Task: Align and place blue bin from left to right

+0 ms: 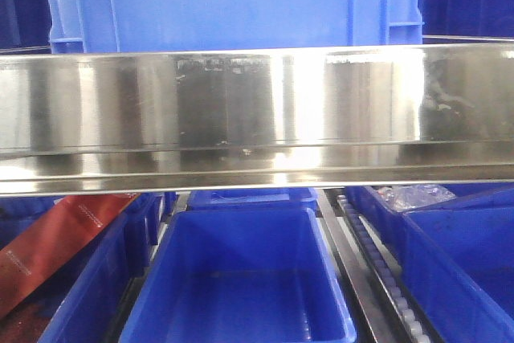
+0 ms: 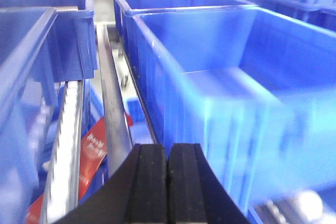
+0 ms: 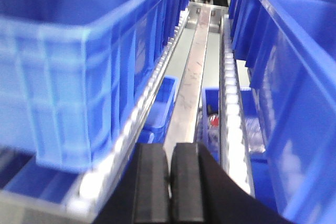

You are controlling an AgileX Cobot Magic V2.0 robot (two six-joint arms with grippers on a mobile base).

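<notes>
In the front view the blue bin [image 1: 233,2], ribbed and sky-blue, sits at twelve o'clock on the upper level, directly behind a shiny steel rail [image 1: 257,114]; a smaller smooth blue bin [image 1: 241,279] lies below at six o'clock, with a red packet [image 1: 48,242] at eight o'clock. The left gripper [image 2: 168,182] has its black pads pressed together on nothing, with what is probably the same big bin, blurred, at two o'clock. The right gripper [image 3: 169,182] is likewise closed and empty, a ribbed blue crate wall at ten o'clock and a roller track [image 3: 231,114] at one o'clock.
</notes>
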